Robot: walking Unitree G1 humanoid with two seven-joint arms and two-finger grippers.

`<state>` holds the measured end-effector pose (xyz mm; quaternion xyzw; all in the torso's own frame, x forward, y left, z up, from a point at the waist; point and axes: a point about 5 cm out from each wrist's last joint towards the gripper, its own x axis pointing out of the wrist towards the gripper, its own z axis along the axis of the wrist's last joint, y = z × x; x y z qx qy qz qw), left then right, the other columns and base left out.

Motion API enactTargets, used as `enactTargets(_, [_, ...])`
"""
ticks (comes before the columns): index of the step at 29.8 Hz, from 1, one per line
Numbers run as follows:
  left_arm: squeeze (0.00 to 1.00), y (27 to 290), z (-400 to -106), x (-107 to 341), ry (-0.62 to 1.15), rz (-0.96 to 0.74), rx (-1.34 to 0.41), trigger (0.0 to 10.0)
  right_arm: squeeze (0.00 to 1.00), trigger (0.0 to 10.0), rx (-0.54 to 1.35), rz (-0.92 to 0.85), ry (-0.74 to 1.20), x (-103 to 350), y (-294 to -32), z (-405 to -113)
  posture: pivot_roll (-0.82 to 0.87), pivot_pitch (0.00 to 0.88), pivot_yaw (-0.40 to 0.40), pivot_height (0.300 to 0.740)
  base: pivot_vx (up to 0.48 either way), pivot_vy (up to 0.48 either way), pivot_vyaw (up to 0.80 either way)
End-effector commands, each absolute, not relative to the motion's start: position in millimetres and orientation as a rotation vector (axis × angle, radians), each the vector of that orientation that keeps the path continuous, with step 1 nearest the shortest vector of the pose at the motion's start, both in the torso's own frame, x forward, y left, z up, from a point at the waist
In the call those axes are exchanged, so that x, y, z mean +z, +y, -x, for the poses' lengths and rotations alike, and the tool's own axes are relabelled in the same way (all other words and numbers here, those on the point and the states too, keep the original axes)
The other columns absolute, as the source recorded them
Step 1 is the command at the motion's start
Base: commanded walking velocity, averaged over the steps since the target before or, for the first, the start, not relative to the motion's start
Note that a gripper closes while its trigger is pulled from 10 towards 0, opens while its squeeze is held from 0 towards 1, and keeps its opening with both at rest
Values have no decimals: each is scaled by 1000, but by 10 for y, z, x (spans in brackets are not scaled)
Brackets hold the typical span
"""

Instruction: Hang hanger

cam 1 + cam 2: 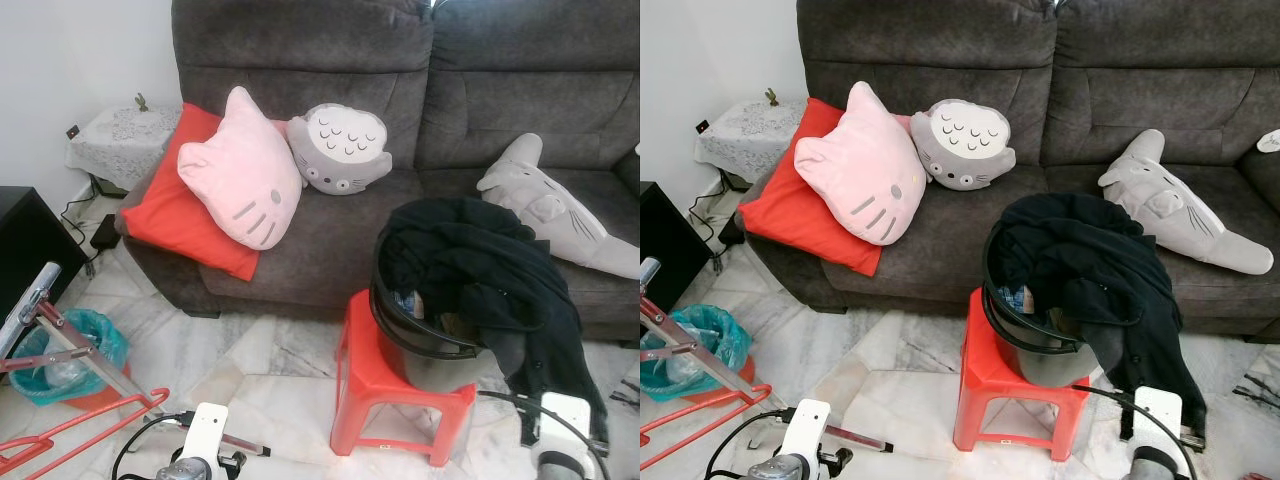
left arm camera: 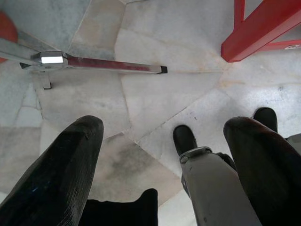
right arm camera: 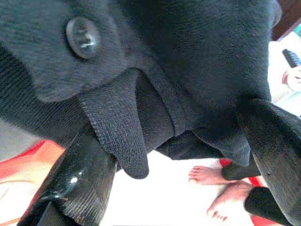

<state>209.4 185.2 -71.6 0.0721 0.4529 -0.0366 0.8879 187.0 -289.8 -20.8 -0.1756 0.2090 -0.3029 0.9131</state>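
From the head camera, a grey sofa (image 1: 330, 230) carries a pink cat cushion (image 1: 240, 180), a red cushion (image 1: 175, 205), a grey owl cushion (image 1: 340, 150) and a plush shark (image 1: 560, 215). In front of it a red plastic stool (image 1: 395, 400) bears a black bucket (image 1: 420, 335), over whose rim a black garment (image 1: 490, 275) is draped and trails down the robot's right side, probably laundry waiting to be hung. At the lower left corner a red hanger (image 1: 80, 425) lies low beside a metal rack frame (image 1: 60, 335), with a teal bag (image 1: 70, 350) behind; no hanger is yet in either gripper, so the task looks barely begun. Both wrists show at the bottom edge, low and near the floor.

In the left wrist view, the left gripper (image 2: 162, 155) points down at the marble floor (image 2: 155, 84); its fingers stand spread with nothing between them, so it is released. A rack bar (image 2: 99, 65) crosses the tiles beyond, and a red stool leg (image 2: 263, 26) sits at the corner.

In the right wrist view, the right gripper (image 3: 174, 150) faces the knitted black garment, whose button (image 3: 82, 37) and a hanging fold lie between the parted fingers. The fingers appear apart, with cloth hanging between them but not pinched. A person's bare feet (image 3: 221, 188) stand on the floor beyond.
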Motion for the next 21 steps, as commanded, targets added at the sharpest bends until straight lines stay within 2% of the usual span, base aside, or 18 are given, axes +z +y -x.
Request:
enactTargets(1, [0,1878,-2060,-734,959,-165,-72,10000,0,10000,-639,363,433,-201,-2923,-1869,-24,0,29,740,0,0,0])
enactTargets(21, [0,1878,-2065,-731,957,-173,-73,10000,0,10000,-524,308,413,-208,-2766,-1995,-24,0,30,740,0,0,0])
